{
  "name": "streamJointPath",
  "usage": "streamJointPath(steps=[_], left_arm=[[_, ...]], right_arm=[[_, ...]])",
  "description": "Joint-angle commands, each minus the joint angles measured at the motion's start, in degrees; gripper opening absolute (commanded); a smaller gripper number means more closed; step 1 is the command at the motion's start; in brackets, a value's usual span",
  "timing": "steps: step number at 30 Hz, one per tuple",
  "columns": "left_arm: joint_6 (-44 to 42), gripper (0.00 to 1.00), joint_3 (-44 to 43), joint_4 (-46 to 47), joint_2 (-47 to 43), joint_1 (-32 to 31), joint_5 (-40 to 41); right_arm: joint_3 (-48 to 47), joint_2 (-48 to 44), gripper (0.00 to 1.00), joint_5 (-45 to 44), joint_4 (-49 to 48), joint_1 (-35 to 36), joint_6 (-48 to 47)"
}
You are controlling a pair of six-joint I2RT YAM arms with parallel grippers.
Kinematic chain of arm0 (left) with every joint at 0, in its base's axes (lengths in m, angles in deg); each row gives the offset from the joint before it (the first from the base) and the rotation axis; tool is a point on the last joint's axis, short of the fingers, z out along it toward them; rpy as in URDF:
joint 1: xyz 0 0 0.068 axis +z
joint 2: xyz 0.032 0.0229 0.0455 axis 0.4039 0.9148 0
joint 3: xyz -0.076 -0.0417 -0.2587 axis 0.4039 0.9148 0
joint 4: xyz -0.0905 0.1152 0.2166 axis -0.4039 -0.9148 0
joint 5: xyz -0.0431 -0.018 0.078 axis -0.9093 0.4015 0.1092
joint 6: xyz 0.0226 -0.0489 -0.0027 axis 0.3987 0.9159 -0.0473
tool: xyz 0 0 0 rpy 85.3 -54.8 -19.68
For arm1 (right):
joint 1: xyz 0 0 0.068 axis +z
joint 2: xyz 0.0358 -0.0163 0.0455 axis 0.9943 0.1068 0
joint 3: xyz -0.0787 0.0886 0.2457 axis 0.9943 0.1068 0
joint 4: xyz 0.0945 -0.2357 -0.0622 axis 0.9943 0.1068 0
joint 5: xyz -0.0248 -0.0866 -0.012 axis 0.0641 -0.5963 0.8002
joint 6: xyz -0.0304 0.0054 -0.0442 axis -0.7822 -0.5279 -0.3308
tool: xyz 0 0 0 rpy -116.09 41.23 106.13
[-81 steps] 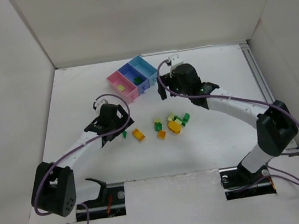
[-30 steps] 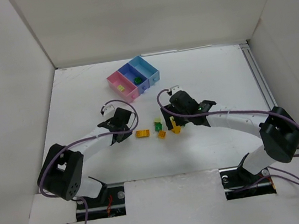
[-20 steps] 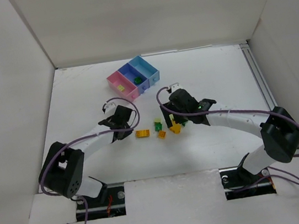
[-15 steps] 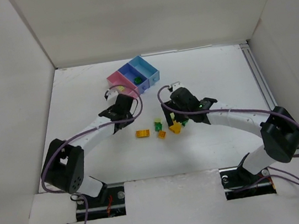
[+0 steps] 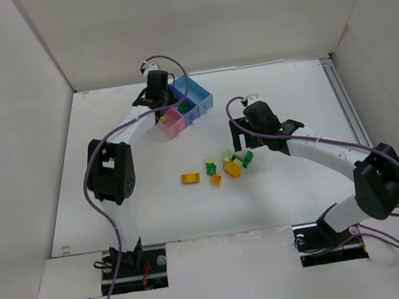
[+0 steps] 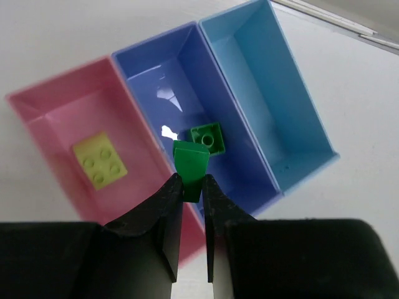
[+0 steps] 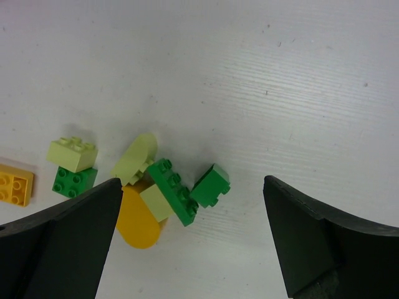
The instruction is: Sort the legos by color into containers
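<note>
Misdrop risk: my left fingers (image 6: pixel 167 215) pinch a green brick (image 6: pixel 190 163), seemingly above the wall between purple bin (image 6: pixel 153 71) and pink bin (image 6: pixel 50 121). My right fingers (image 7: pixel 62 237) hang wide open.

Inside a robotics lab's test cell: a left arm (image 5: pixel 106 170) and a right arm (image 5: pixel 319 151) are fixed by black brackets (image 5: pixel 138 266) to the near edge of a white table (image 5: pixel 118 205), which is boxed in on three sides by plain white panels (image 5: pixel 196 16). Purple cables (image 5: pixel 168 56) loop off the arms and a metal rail (image 5: pixel 346 99) lines the table's right edge. The props are toy bricks (image 5: pixel 232 169) and three pastel bins (image 5: pixel 199 90).
</note>
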Motion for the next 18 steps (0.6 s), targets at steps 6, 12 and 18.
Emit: streamJointPath(steps=[6,12,18], left_arm=[[-4.06,0.15,-10.83,-0.28,7.69,0.79,-4.29],[-4.06,0.42,-11.98,-1.77,7.00,0.80,-5.87],[-4.06,0.60,-5.74,-0.10,-1.96,0.80,-6.66]], right_arm=[[-2.69,-1.66,1.00,-0.78,-1.69,-2.54,-1.33],[-2.69,-1.13,1.00,-0.16,-3.53,-2.28,-5.11],[-4.79,-0.52,1.00,-2.35,-4.76,3.77,-10.39]])
